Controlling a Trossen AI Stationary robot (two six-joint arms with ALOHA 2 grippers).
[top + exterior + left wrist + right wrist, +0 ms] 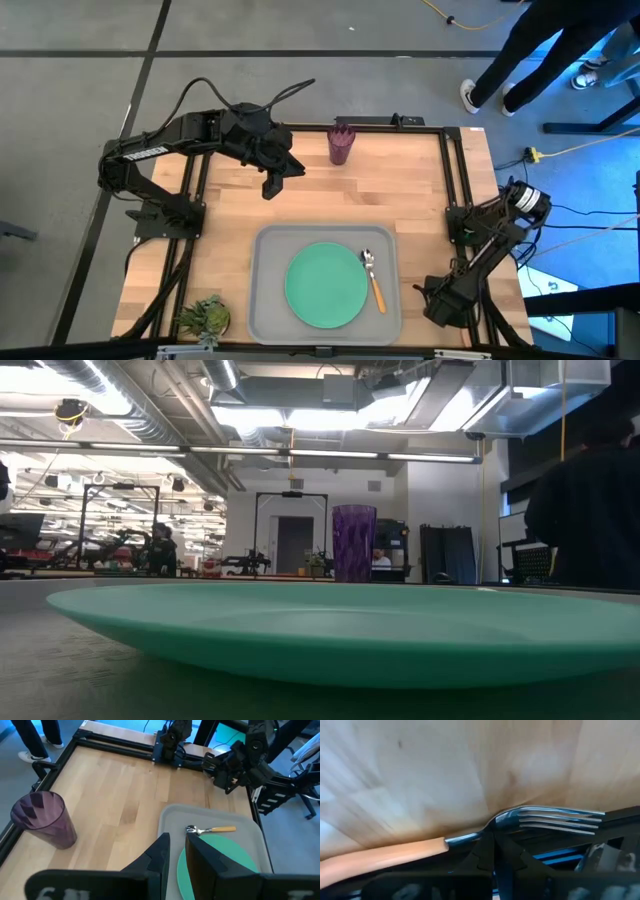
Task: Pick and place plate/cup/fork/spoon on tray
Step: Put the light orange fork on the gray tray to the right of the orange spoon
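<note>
The green plate (325, 285) lies in the light-grey tray (262, 300) at the near middle, and the spoon (372, 278) lies just right of the plate. The purple cup (341, 145) stands upright on the wood at the far edge. It also shows in the left wrist view (44, 819). My left gripper (272, 185) hovers left of the cup, its fingers (162, 857) a narrow gap apart and empty. My right gripper (435, 298) is low at the table's near right edge, shut. Its tips (495, 845) are at the fork (470, 839), which the high view barely shows. My right gripper's shut fingertips stand at the fork's metal neck (487, 831), between the tines and the orange-tan handle. The fork lies across the fingers on the wood, with its tines by the dark edge rail. I cannot tell whether the tips touch it.
A small green plant (205, 318) sits at the near left corner. Black frame rails (455, 180) run along the table's right and far edges. A person's legs (520, 60) stand beyond the far right corner. Bare wood lies between the cup and the tray.
</note>
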